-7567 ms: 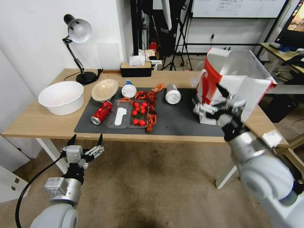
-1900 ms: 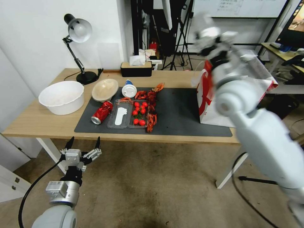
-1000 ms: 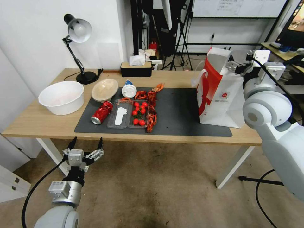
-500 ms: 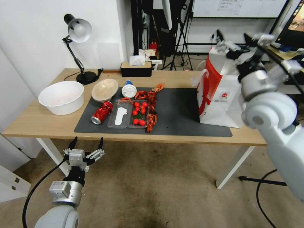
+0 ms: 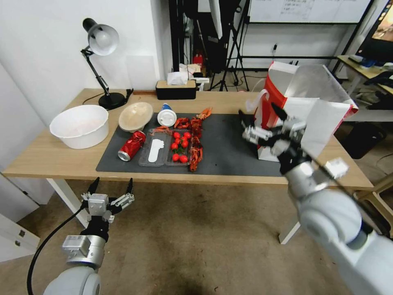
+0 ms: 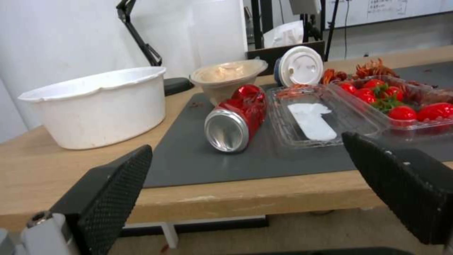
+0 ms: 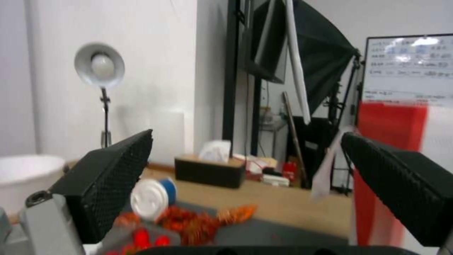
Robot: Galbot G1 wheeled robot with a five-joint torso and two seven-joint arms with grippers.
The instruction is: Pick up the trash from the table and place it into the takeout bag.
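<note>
On the dark mat [image 5: 229,151] of the table [image 5: 53,157] lie a crushed red can [image 5: 132,145], a white-lidded cup [image 5: 166,115] on its side and a beige bowl [image 5: 136,116]. A clear tray [image 5: 155,151] with tomatoes [image 5: 179,147] and red shells [image 5: 195,139] sits beside them. The takeout bag [image 5: 327,119] stands open at the right end. My right gripper [image 5: 258,114] hangs open and empty just left of the bag, above the mat. Below the table's front edge, my left gripper [image 5: 111,186] is open, facing the can [image 6: 236,118].
A white tub [image 5: 80,125] and a desk lamp [image 5: 100,41] stand at the left end, a black tissue box [image 5: 176,89] at the back edge. The mat between the red shells and the bag is bare. Tripods and another desk stand behind the table.
A white-lidded cup that lay on the mat's right part is gone from it. My right gripper rose over the bag's mouth, then came back down in front of the bag. The left arm has barely moved.
</note>
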